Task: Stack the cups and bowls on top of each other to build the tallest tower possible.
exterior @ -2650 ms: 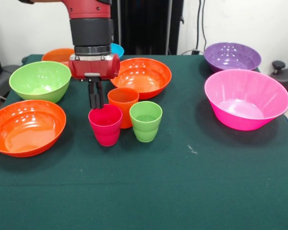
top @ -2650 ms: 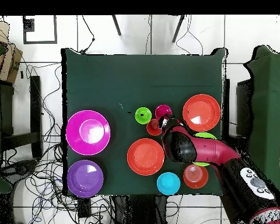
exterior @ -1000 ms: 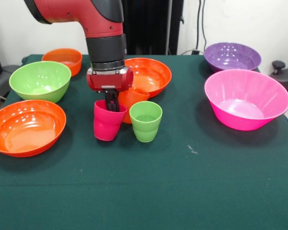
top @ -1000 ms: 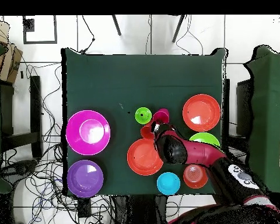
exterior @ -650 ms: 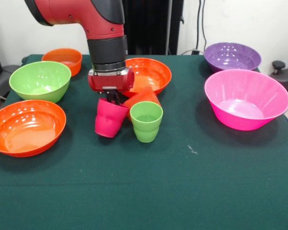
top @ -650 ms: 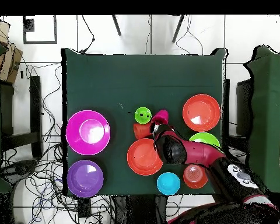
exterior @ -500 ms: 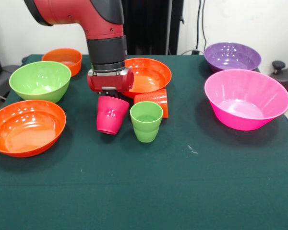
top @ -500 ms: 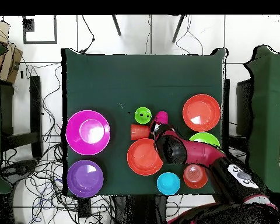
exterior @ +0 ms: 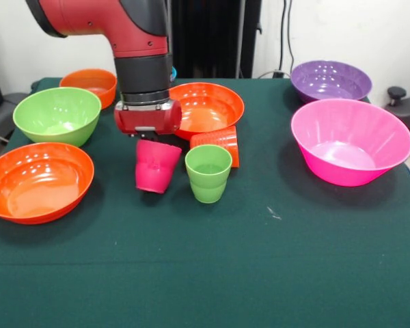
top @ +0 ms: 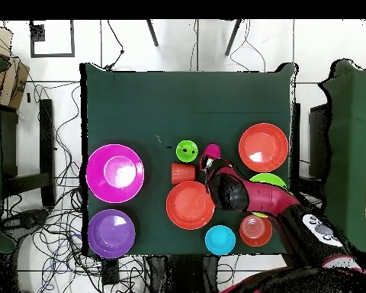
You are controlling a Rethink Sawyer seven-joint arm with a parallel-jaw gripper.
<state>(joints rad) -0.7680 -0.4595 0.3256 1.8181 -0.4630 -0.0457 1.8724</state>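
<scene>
My gripper hangs over the magenta-red cup and is shut on its rim. The cup is tilted just under the red gripper body, which hides the fingers. The light green cup stands upright to its right. Behind it the orange cup lies on its side against the wide orange bowl. In the overhead view the arm covers part of the magenta-red cup, with the green cup and the orange cup beside it.
A second wide orange bowl, the green bowl and the small orange bowl sit at the left. The pink bowl and the purple bowl sit at the right. The small blue bowl lies near the arm.
The gripper came down onto the magenta-red cup and closed on its rim, tilting it. The orange cup was knocked over and now lies on its side. The gripper has shifted slightly left.
</scene>
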